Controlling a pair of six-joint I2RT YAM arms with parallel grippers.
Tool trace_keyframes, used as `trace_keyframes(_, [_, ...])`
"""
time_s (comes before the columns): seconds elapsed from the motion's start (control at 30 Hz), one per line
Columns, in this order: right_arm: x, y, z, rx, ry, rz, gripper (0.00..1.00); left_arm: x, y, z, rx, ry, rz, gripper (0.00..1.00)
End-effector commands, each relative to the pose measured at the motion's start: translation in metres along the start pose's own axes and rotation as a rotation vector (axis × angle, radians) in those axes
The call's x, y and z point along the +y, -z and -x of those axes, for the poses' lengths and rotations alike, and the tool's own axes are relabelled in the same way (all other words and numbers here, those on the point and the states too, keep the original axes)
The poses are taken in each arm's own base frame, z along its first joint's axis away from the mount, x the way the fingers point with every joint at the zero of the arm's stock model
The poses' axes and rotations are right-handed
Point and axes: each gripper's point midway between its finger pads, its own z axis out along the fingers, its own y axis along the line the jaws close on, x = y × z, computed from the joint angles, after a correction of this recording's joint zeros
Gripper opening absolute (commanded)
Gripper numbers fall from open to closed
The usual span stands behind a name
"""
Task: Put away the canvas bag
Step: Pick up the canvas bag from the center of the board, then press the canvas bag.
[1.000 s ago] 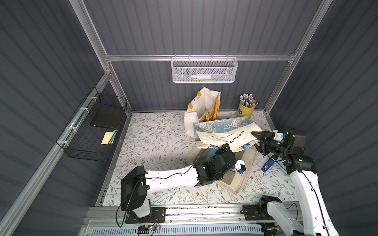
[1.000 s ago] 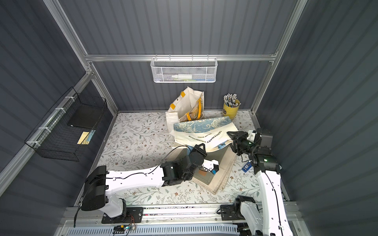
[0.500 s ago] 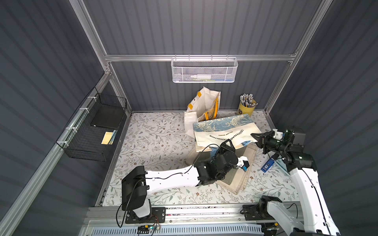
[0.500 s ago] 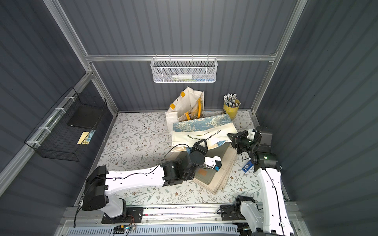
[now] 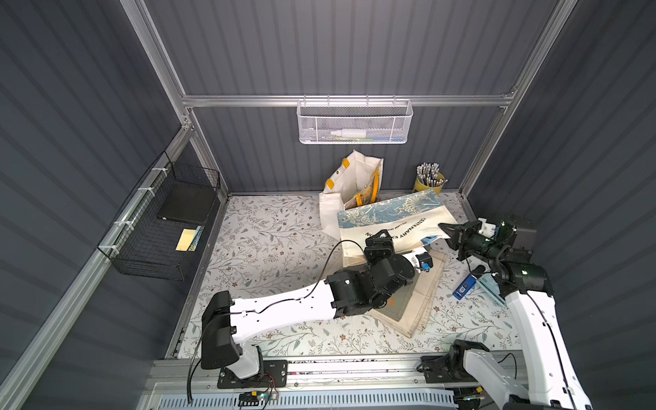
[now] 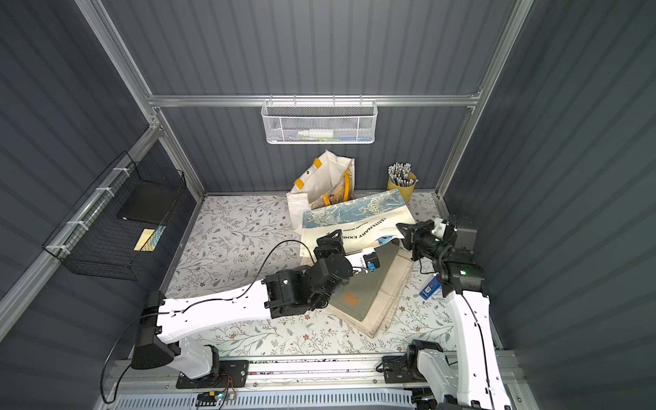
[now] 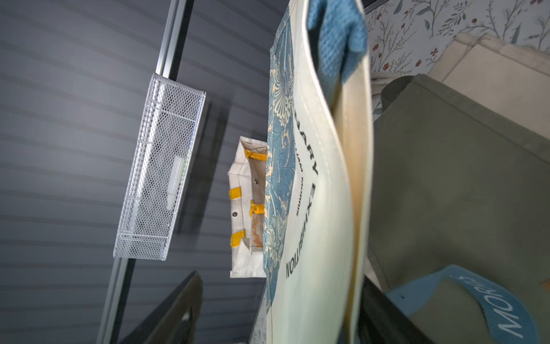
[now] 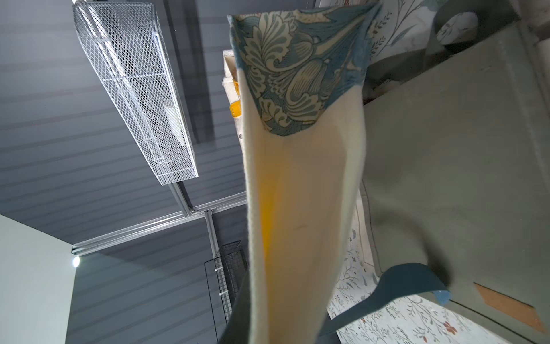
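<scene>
The canvas bag (image 5: pixel 401 222) (image 6: pixel 358 222) is cream with a blue floral band and black lettering. It is lifted off the floor in front of the back wall. My right gripper (image 5: pixel 449 232) (image 8: pixel 285 327) is shut on the bag's right-hand corner; the cloth (image 8: pixel 297 208) runs straight out of the jaws. My left gripper (image 5: pixel 378 239) (image 7: pixel 279 315) stands open around the bag's near edge (image 7: pixel 315 238). The cloth hangs close to one finger (image 7: pixel 381 315), while the other finger (image 7: pixel 178 312) is well apart. A blue handle (image 7: pixel 336 38) hangs from the bag.
Folded olive and cream bags (image 5: pixel 419 294) lie stacked under the arms. A white bag with yellow handles (image 5: pixel 355 181) stands at the back, beside a yellow cup of pens (image 5: pixel 429 181). A white mesh basket (image 5: pixel 355 122) hangs on the back wall and a black wire basket (image 5: pixel 163 227) on the left wall. A blue item (image 5: pixel 464 287) lies near the right arm.
My left gripper has opened and let go of the bag's edge. My right gripper has shut on the bag's corner. The bag has shifted a little towards the back.
</scene>
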Motion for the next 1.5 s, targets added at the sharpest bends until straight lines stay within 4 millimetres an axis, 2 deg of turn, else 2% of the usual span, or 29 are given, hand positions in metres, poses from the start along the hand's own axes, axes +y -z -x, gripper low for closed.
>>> trace_keyframes(0.0, [0.043, 0.010, 0.010, -0.071, 0.006, 0.130, 0.00, 0.002, 0.021, -0.031, 0.050, 0.104, -0.053, 0.81])
trace_keyframes(0.07, [0.046, 0.008, 0.013, -0.075, 0.012, 0.125, 0.00, -0.006, 0.028, -0.043, 0.052, 0.117, -0.093, 0.83])
trace_keyframes(0.23, [0.053, 0.007, 0.017, -0.088, -0.008, 0.132, 0.00, -0.009, 0.042, -0.070, 0.076, 0.084, -0.125, 0.87])
trace_keyframes(0.37, [0.055, 0.004, 0.016, -0.061, -0.021, 0.140, 0.00, -0.031, 0.035, -0.087, 0.086, 0.022, -0.117, 0.87])
trace_keyframes(0.53, [0.055, 0.004, 0.016, -0.064, -0.031, 0.146, 0.00, -0.049, 0.028, -0.086, 0.041, 0.027, -0.128, 0.89])
trace_keyframes(0.73, [0.059, 0.005, 0.016, -0.061, -0.035, 0.154, 0.00, -0.064, 0.028, -0.082, -0.059, 0.139, -0.150, 0.97])
trace_keyframes(0.87, [0.060, 0.004, 0.015, -0.057, -0.034, 0.152, 0.00, -0.074, 0.023, -0.071, -0.092, 0.212, -0.167, 0.98])
trace_keyframes(1.0, [0.058, 0.003, 0.013, -0.041, -0.044, 0.155, 0.00, -0.079, 0.014, -0.065, -0.089, 0.200, -0.132, 0.99])
trace_keyframes(1.17, [0.058, 0.003, 0.013, -0.044, -0.056, 0.161, 0.00, -0.099, 0.005, -0.053, -0.130, 0.218, -0.156, 1.00])
trace_keyframes(1.33, [0.059, 0.001, 0.012, -0.029, -0.060, 0.167, 0.00, -0.090, -0.013, -0.052, -0.089, 0.236, -0.013, 0.99])
trace_keyframes(1.47, [0.057, 0.000, 0.011, -0.015, -0.066, 0.166, 0.00, -0.076, -0.031, -0.050, -0.022, 0.180, 0.193, 0.99])
